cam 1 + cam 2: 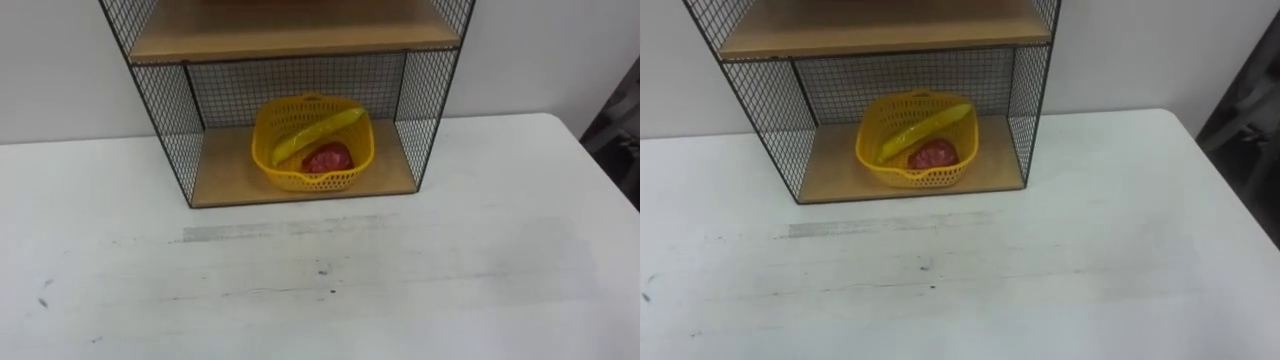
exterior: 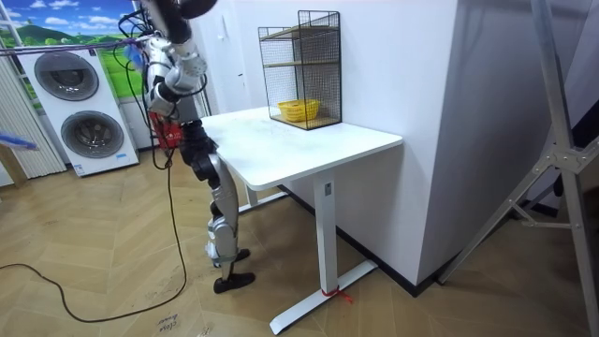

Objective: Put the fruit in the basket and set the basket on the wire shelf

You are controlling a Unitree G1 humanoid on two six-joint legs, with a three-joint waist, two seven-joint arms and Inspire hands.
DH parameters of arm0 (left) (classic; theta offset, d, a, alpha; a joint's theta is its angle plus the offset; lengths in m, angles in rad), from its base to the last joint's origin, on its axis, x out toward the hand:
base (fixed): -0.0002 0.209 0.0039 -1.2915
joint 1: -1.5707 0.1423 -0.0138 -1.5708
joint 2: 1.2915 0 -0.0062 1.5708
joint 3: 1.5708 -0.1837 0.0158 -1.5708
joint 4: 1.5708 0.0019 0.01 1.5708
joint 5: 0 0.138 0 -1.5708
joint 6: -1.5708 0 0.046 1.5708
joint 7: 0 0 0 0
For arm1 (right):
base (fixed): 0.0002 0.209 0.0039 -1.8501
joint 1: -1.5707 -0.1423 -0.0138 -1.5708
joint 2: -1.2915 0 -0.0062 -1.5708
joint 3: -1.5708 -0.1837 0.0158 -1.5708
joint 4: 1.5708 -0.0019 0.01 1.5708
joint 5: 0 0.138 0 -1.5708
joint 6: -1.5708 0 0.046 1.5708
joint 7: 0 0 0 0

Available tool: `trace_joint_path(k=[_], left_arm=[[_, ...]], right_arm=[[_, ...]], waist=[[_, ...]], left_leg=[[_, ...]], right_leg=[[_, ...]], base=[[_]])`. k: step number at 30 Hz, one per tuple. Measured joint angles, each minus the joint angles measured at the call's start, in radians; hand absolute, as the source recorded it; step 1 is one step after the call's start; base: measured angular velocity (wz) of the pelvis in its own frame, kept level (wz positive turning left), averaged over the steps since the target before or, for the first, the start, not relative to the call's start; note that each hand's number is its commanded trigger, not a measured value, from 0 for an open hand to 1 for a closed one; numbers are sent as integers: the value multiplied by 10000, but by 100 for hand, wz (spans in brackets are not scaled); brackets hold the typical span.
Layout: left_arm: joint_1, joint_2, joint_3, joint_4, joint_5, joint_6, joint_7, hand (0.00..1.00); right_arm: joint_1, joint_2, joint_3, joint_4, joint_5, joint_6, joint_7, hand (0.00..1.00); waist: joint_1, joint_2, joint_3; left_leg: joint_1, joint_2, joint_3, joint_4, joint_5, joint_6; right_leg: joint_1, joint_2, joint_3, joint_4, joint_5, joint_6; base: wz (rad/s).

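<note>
Basket (image 1: 310,181) with banana (image 1: 315,133) and red fruit (image 1: 327,158) sits in wire shelf (image 1: 428,100) at 12 o'clock; task looks done; right hand (image 2: 160,97), by the body: state too small to tell.

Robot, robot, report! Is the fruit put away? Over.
Hands close to body, off white table. Yellow plastic basket, yellow banana and red fruit inside, on black wire shelf's bottom board. Nothing blocking.

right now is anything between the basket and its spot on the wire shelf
Nothing visible stands in the way. The basket already sits on the bottom board of the wire shelf, with the banana and a red fruit inside it.
</note>
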Motion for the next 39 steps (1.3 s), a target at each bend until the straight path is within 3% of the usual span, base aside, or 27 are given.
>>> trace_joint_path(k=[2,6,9,12,14,19,21,27,31,35,39], left_arm=[[242,-7,24,1325,-531,34,637,0],[386,-68,-584,3856,-959,270,909,0],[421,-755,-1455,5500,-1517,366,867,0],[407,-1855,-2944,7699,-2008,491,385,0],[406,-2196,-3249,8899,-2539,557,9,0],[382,-2747,-3243,11270,-3960,606,-858,0],[329,-2988,-3269,11732,-4199,607,-1180,0],[-93,-3424,-4153,12958,-3683,722,-2674,0],[-339,-3740,-5655,13337,-2056,1304,-3607,0],[-822,-3914,-7223,13388,-594,2012,-4660,0],[-1369,-3925,-8244,13203,335,2428,-5459,0]], right_arm=[[120,-26,-242,1375,886,121,-811,0],[209,9,-100,3567,1697,383,-1254,0],[393,531,372,5341,2714,479,-1278,0],[551,1496,1665,7683,3707,464,-1045,0],[542,1861,1980,9026,4345,464,-885,0],[535,2642,2597,11908,5694,455,-124,0],[402,2992,3165,12497,5669,455,267,0],[-731,3129,5042,14502,5066,710,2046,0],[-1411,3150,6521,15177,4083,1311,3483,0],[-2004,3150,8062,15319,2920,1988,5045,0],[-2548,3174,8558,15298,1921,2338,6041,0]], waist=[[-23,-60,-49],[-36,-26,-64],[-43,-31,-64],[-35,-23,-75],[-30,-22,-85],[1,1,-92],[0,16,-87],[-12,50,-69],[54,38,-60],[114,15,-53],[-86,-51,19]], left_leg=[[-177,-15,-49,52,2,-6],[-215,-27,-121,51,-3,-16],[-283,-30,-224,29,6,-33],[-248,-8,-236,51,3,-49],[-218,7,-239,73,-19,-57],[-137,22,-262,103,-44,-75],[-73,28,-239,100,-53,-78],[221,38,-162,48,-82,-85],[393,194,307,-34,-128,-53],[687,213,464,-311,-72,-130],[746,205,398,-294,4,-216]], right_leg=[[-160,-20,-40,132,-35,27],[-158,-14,-103,132,-58,-4],[-147,-27,-237,40,-1,-81],[-81,-12,-196,8,-4,-99],[-38,2,-186,-10,-52,-50],[83,-2,-248,-25,-97,-95],[121,4,-216,-5,-102,-100],[417,29,-104,-125,-52,-79],[568,28,-47,-172,72,-62],[759,33,7,-354,131,-18],[853,43,-22,-380,138,-12]], base=[[10],[7],[10],[1],[0],[-1],[-4],[-4],[-3],[-9],[6]])
